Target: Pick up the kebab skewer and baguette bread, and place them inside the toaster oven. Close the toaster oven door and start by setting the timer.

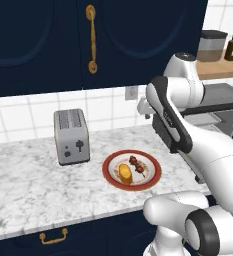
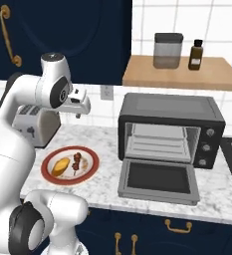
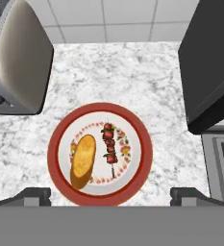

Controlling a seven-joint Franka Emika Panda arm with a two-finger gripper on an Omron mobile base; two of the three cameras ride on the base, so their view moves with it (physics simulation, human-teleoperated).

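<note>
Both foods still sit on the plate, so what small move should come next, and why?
Probably lower the open end effector onto the kebab skewer. It hangs above the plate, beside the baguette bread, and the toaster oven door is already down.

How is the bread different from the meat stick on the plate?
The bread is one fat, smooth, golden-orange loaf; the meat stick is thin, with dark red-brown chunks threaded along it. The bread lies tilted, while the meat stick lies nearly straight in the hand view. Both rest side by side, apart, on the red-rimmed plate.
</note>
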